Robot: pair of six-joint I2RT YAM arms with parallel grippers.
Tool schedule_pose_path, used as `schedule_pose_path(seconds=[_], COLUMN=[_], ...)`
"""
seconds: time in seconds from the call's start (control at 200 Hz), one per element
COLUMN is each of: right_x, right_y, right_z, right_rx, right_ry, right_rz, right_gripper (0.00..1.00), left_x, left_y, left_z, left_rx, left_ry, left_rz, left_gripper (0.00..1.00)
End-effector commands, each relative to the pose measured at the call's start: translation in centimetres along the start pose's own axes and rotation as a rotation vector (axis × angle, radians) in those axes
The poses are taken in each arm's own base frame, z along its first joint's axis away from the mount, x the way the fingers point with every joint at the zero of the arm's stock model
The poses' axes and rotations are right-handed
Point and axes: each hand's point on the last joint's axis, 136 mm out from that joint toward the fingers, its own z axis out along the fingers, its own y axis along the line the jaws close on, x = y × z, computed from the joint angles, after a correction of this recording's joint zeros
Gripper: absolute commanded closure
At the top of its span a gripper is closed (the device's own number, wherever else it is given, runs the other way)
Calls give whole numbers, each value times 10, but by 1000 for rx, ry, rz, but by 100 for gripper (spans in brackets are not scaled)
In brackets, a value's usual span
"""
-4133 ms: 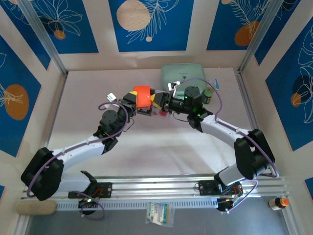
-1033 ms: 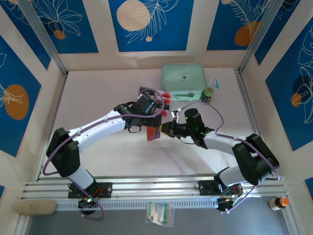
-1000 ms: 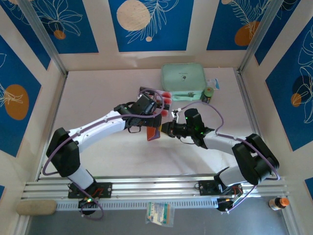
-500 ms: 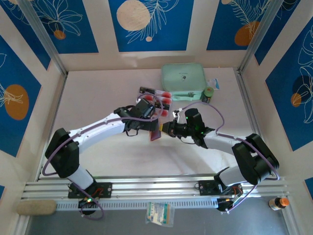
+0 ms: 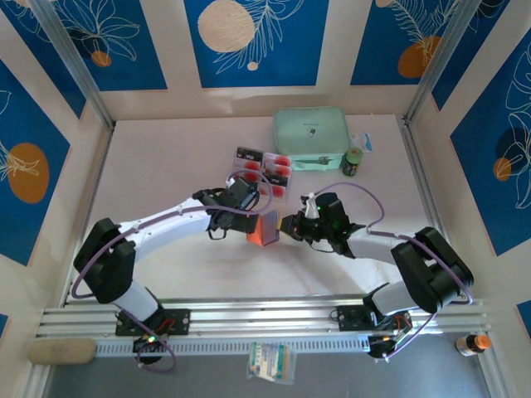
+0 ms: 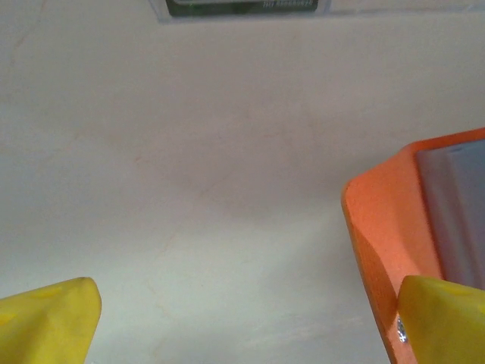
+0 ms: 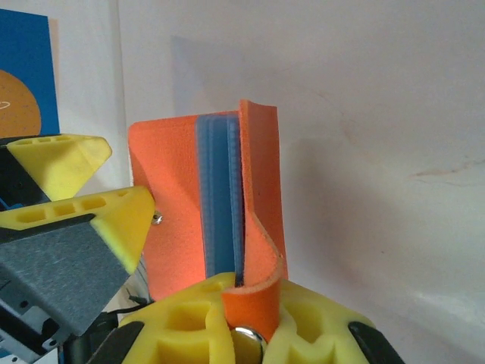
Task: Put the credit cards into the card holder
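The right hand [image 5: 288, 225] is pressed together on the card holder [image 5: 264, 230], pinching one orange flap of it between its yellow fingertips [image 7: 189, 318]. The right wrist view has the holder standing open above those fingertips, with its blue-grey inner sleeves [image 7: 220, 189] on edge between the flat back cover and the curled flap that is gripped. From above, the holder sits near the middle of the counter [image 5: 166, 157], just off the tips of the two arms. Whether it rests on the surface or hangs a little above it cannot be told.

The left hand [image 6: 242, 324] is spread wide and holds nothing. One of its yellow fingertips [image 6: 443, 318] lies just beside the holder's orange cover, though whether the two touch cannot be told.

The credit cards [image 5: 280, 170] lie together farther back on the counter, apart from the holder, with their red dots and a black band showing. Beyond them is a mint-green case [image 5: 311, 127], and to its right a small green jar [image 5: 353, 161].
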Motion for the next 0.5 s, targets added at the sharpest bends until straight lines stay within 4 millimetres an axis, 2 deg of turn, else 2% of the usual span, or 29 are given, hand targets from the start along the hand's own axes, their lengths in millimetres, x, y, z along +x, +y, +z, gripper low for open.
schedule_pose_path(seconds=[0.0, 0.29, 0.495], right_x=[0, 9, 16], right_y=[-3, -9, -13], right_z=[2, 14, 23], right_rx=[9, 31, 44], right_ry=[-24, -14, -4], right_rz=[-7, 7, 11], right_gripper=[100, 100, 100], left_x=[12, 25, 24], left_y=[7, 14, 11], left_z=[12, 29, 32], left_rx=[-49, -103, -105], left_ry=[32, 71, 78], left_rz=[35, 52, 49], left_gripper=[0, 0, 0])
